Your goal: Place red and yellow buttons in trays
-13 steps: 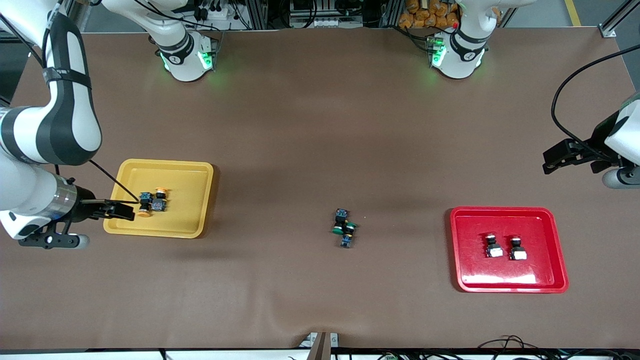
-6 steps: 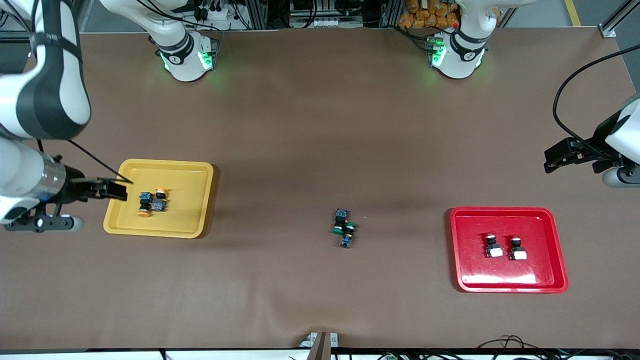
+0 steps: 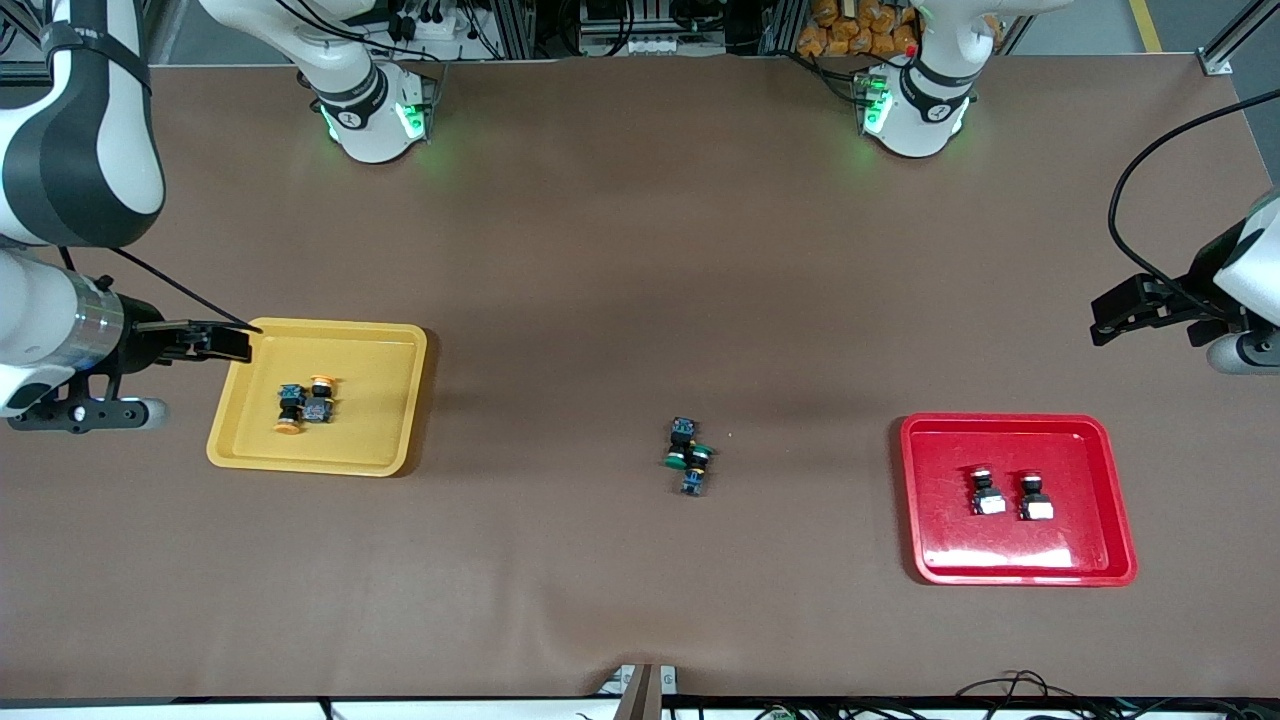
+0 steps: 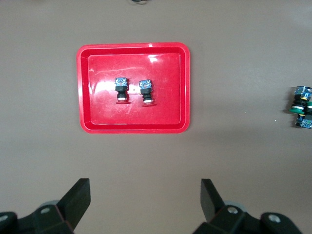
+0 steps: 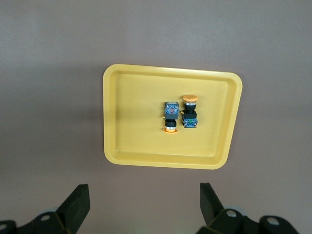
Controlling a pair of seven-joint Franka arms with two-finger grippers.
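Two yellow buttons lie side by side in the yellow tray toward the right arm's end of the table, and two red buttons lie side by side in the red tray toward the left arm's end. Two green buttons lie touching on the brown table between the trays. The right gripper hangs over the yellow tray's edge with jaws spread and empty, and the left gripper hangs over bare table near the red tray, jaws likewise spread and empty.

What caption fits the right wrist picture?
Open right gripper over the table beside a yellow tray holding two yellow buttons.
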